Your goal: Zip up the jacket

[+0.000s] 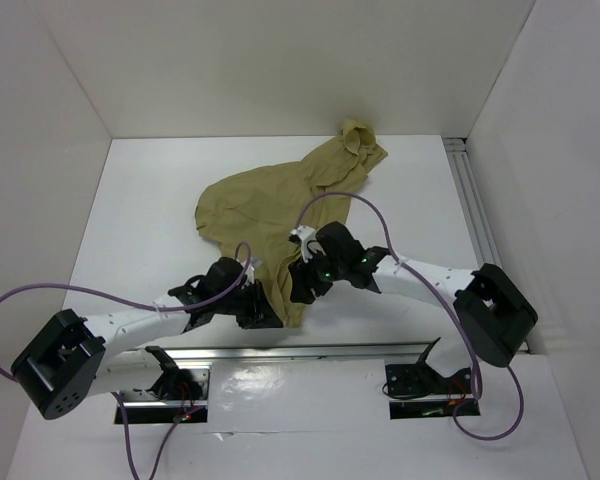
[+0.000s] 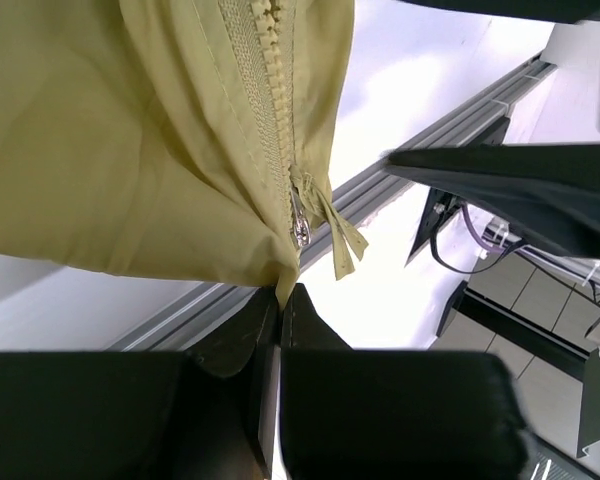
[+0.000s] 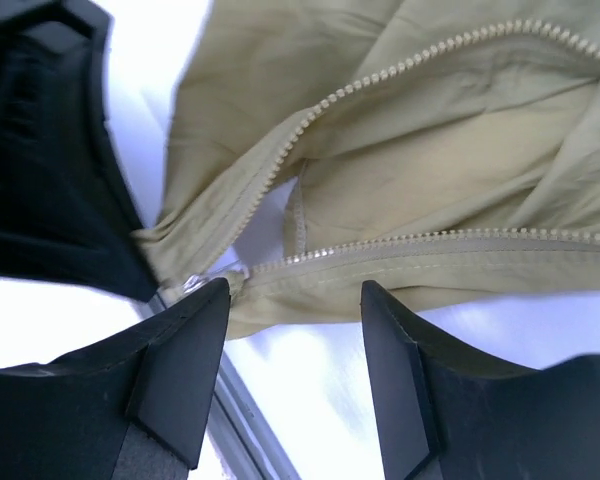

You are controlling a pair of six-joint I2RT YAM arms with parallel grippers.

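Well, the olive-tan soft fabric jacket lies on the white counter, hem toward me. My left pincer pinches that hem below the small metal slider; my right pincer stands wide, empty. The teeth above gape apart, so I judge nearly all the zipping remains.

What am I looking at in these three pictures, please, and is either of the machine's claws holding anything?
These are two robot arms bolted at the near edge of a white table, each ending in a two-finger gripper. The wide picture comes from a fixed camera above and behind them. The two close-ups come from a camera on each wrist. On the table lies an olive-tan jacket, its zipper mostly open. The left gripper is shut on the jacket's bottom hem, just below the zipper slider. The right gripper stands open close to the zipper teeth, holding nothing.
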